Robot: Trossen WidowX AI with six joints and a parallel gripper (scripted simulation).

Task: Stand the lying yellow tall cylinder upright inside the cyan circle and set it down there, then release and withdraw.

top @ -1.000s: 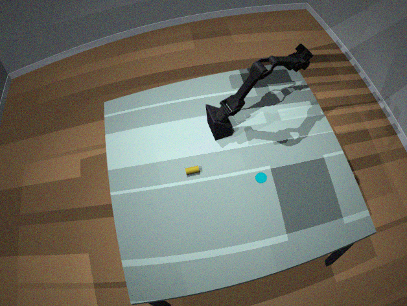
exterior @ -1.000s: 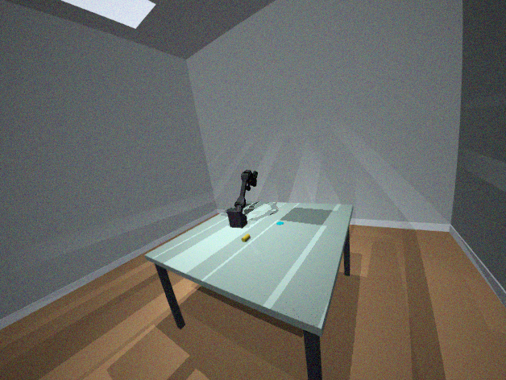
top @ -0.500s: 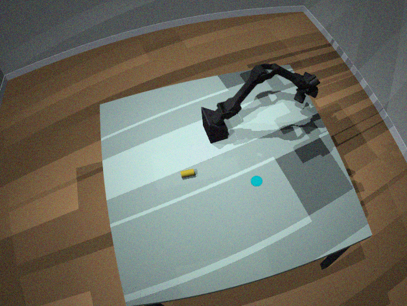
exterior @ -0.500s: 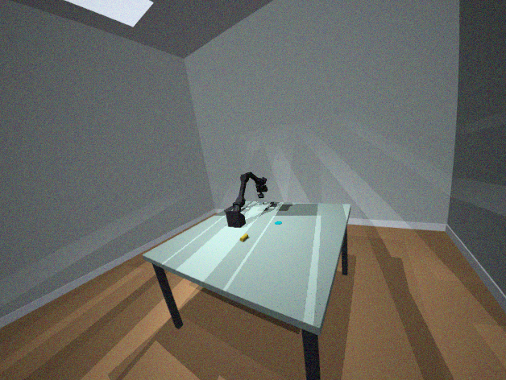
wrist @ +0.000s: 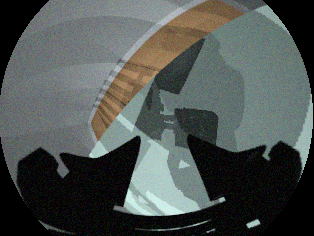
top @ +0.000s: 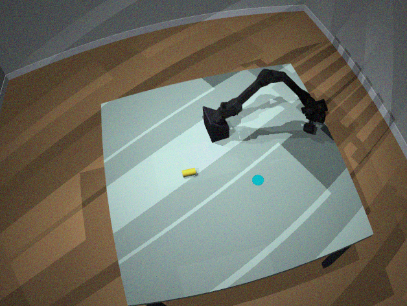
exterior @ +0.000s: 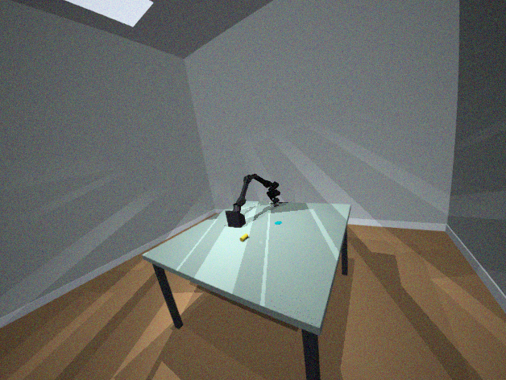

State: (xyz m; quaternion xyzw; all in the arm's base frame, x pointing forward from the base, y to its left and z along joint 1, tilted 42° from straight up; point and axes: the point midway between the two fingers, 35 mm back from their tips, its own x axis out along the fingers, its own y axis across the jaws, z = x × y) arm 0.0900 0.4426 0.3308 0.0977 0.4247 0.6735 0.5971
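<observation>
The yellow tall cylinder lies on its side on the table, in front of the arm's base. The cyan circle is a flat disc marked on the table, to the right of the cylinder in the top and exterior views. My gripper is open and empty, pointing down near the far right edge of the table, away from both the cylinder and the circle. Neither the cylinder nor the circle shows in the wrist view.
The pale green table carries the arm's black base, which stands behind the cylinder. The arm arches from the base to the right. Shadow bands cross the table top. Grey walls stand beyond the wooden floor.
</observation>
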